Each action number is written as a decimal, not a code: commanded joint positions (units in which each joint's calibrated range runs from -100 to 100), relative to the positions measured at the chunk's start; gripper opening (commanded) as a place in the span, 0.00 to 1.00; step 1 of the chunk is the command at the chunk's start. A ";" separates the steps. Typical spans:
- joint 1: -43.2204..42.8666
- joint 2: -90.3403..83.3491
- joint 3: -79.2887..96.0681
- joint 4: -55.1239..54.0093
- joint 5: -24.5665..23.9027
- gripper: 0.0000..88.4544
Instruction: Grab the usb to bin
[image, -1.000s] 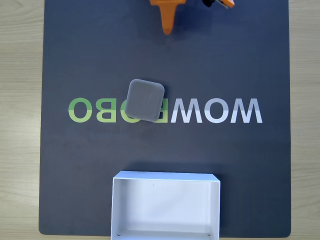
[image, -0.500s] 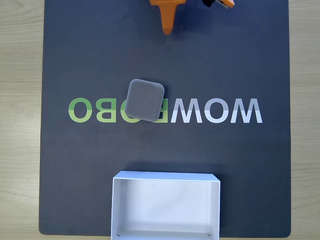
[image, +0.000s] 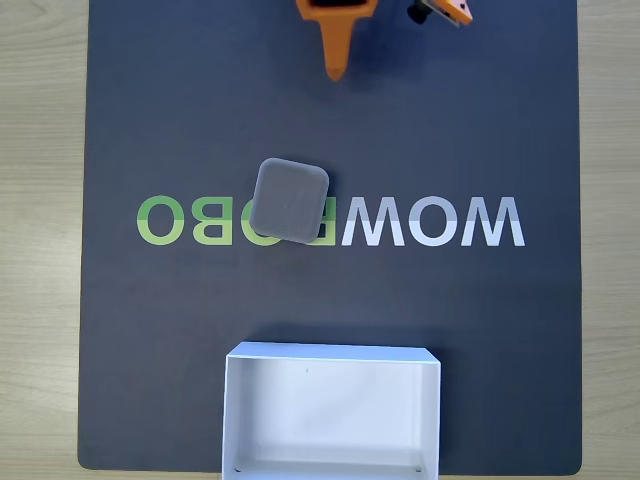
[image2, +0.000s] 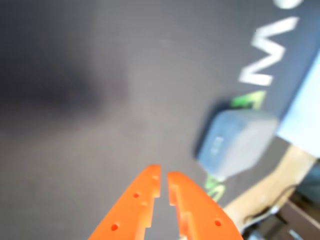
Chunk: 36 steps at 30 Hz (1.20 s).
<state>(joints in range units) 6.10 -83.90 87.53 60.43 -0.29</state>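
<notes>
Orange gripper (image: 337, 68), tips nearly together w/ nothing held, hangs at top edge of fixed view; grey usb (image: 289, 201) lies on dark mat (image: 480, 120) below it, slightly left, white bin (image: 331, 415) beyond at bottom.

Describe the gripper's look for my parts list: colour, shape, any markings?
The gripper is bright orange plastic: two flat fingers tapering to blunt tips, each dotted with small round holes. In the fixed view one finger narrows to a point beneath a dark-framed orange body. No lettering or cables are discernible.
</notes>
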 joint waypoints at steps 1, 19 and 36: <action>0.38 11.29 -9.21 -8.45 -0.08 0.02; 4.00 73.43 -69.19 18.18 0.24 0.02; 13.76 85.56 -75.97 23.33 0.34 0.41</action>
<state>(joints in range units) 18.74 1.85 13.60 83.79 -0.13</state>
